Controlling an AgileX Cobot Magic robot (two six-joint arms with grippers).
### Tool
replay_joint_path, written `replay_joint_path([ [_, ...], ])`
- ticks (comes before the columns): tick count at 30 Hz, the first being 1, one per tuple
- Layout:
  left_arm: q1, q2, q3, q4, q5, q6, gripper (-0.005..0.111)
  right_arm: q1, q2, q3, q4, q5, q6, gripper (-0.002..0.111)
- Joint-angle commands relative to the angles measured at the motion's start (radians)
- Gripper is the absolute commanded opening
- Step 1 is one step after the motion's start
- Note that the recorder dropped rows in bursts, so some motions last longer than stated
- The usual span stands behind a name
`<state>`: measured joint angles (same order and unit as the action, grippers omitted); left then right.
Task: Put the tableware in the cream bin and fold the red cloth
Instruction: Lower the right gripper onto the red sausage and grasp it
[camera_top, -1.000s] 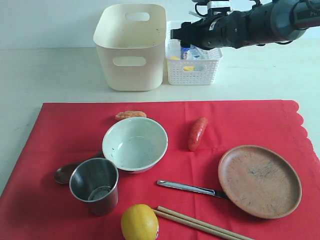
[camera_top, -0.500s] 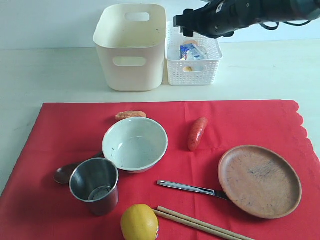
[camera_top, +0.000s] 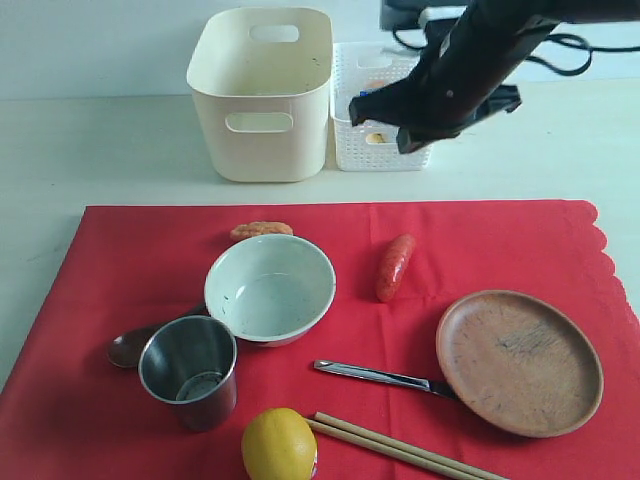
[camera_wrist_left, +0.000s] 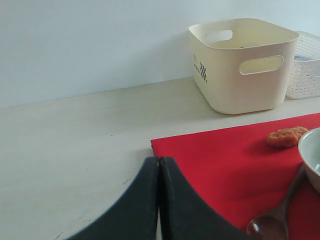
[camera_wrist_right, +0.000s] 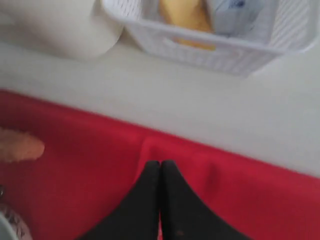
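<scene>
The red cloth (camera_top: 150, 260) lies spread on the table. On it are the pale bowl (camera_top: 270, 288), steel cup (camera_top: 189, 372), dark spoon (camera_top: 130, 348), knife (camera_top: 380, 377), chopsticks (camera_top: 400, 448) and wooden plate (camera_top: 520, 362). The cream bin (camera_top: 262, 95) stands behind the cloth with nothing showing inside it. My right arm (camera_top: 450, 85) hangs in front of the white basket; its gripper (camera_wrist_right: 160, 164) is shut and empty above the cloth's far edge. My left gripper (camera_wrist_left: 159, 160) is shut and empty over bare table by the cloth's corner (camera_wrist_left: 153, 143), out of the exterior view.
A white lattice basket (camera_top: 385, 140) with toy food stands to the right of the bin. A sausage (camera_top: 395, 266), a lemon (camera_top: 278, 445) and an orange fried piece (camera_top: 262, 230) lie on the cloth among the tableware.
My right arm swung from above the white basket level toward the cloth's far edge, and its gripper went from open to shut. Nothing on the cloth moved.
</scene>
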<state>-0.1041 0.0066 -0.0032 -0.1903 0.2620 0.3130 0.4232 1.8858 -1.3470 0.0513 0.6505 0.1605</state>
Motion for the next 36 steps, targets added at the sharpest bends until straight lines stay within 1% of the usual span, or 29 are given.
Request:
replay_joint_path([
  [1, 0.002, -0.007, 0.003, 0.0, -0.002, 0.001, 0.002, 0.065, -0.012, 0.08, -0.007, -0.036, 0.015, 0.0],
  [7, 0.002, -0.007, 0.003, 0.0, -0.002, 0.001, 0.002, 0.109, -0.039, 0.135, -0.013, -0.016, 0.062, 0.0],
  [12, 0.002, -0.007, 0.003, 0.0, -0.002, 0.001, 0.002, 0.112, -0.105, 0.209, -0.066, -0.006, 0.176, 0.0],
  [16, 0.002, -0.007, 0.003, 0.0, -0.002, 0.001, 0.002, 0.112, -0.117, 0.254, -0.064, -0.002, 0.246, 0.002],
  [19, 0.002, -0.007, 0.003, 0.0, -0.002, 0.001, 0.002, 0.112, -0.103, 0.271, -0.066, -0.021, 0.307, 0.011],
  [20, 0.002, -0.007, 0.003, 0.0, -0.002, 0.001, 0.002, 0.112, -0.097, 0.273, -0.061, -0.038, 0.323, 0.016],
  [22, 0.002, -0.007, 0.003, 0.0, -0.002, 0.001, 0.002, 0.112, -0.09, 0.273, -0.042, -0.055, 0.323, 0.023],
  [23, 0.002, -0.007, 0.003, 0.0, -0.002, 0.001, 0.002, 0.112, -0.085, 0.273, -0.032, -0.067, 0.323, 0.028],
  [27, 0.002, -0.007, 0.003, 0.0, -0.002, 0.001, 0.002, 0.112, -0.062, 0.273, -0.026, -0.094, 0.323, 0.045],
  [30, 0.002, -0.007, 0.003, 0.0, -0.002, 0.001, 0.002, 0.112, -0.036, 0.273, -0.027, -0.113, 0.323, 0.05],
  [36, 0.002, -0.007, 0.003, 0.0, -0.002, 0.001, 0.002, 0.112, 0.0, 0.273, -0.027, -0.177, 0.323, 0.051],
])
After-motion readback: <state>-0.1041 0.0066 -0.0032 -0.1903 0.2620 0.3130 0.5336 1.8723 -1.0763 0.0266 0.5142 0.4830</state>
